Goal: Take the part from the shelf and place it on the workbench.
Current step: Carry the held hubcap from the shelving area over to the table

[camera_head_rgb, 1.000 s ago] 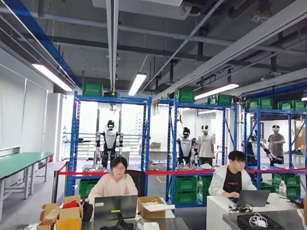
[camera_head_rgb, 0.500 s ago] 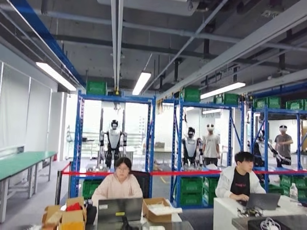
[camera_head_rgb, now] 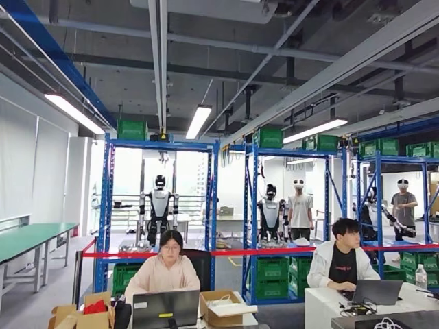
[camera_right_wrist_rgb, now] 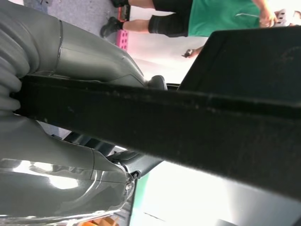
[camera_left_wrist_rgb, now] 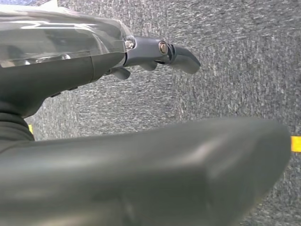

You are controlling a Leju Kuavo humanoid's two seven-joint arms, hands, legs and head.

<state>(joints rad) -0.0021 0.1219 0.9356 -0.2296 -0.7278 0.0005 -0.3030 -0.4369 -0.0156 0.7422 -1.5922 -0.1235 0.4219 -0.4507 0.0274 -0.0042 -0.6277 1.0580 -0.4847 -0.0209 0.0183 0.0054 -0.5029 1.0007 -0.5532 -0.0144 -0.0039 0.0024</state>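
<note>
In the right wrist view my right hand (camera_right_wrist_rgb: pixel 67 183) grips a black part (camera_right_wrist_rgb: pixel 213 136). Its long dark edge runs between the grey thumb (camera_right_wrist_rgb: pixel 81 52) and the fingers. How far the part reaches beyond that edge is hidden. My left hand (camera_left_wrist_rgb: pixel 71 75) hangs over grey carpet with its fingers (camera_left_wrist_rgb: pixel 167 49) stretched out and apart from the thumb (camera_left_wrist_rgb: pixel 149 174), holding nothing. Blue shelves (camera_head_rgb: pixel 212 205) with green crates stand across the room in the head view. A green-topped workbench (camera_head_rgb: pixel 31 236) runs along the left wall.
Two people sit at desks with laptops (camera_head_rgb: pixel 165 308) straight ahead, with open cardboard boxes (camera_head_rgb: pixel 83 315) beside them. A red tape barrier (camera_head_rgb: pixel 258 251) stretches in front of the shelves. Other robots (camera_head_rgb: pixel 158 209) and standing people (camera_head_rgb: pixel 300 209) are behind the shelves. A yellow floor line (camera_left_wrist_rgb: pixel 295 143) crosses the carpet.
The whole head picture has swayed right and then back left, so the camera has moved. The seated people and shelves keep their places in the room.
</note>
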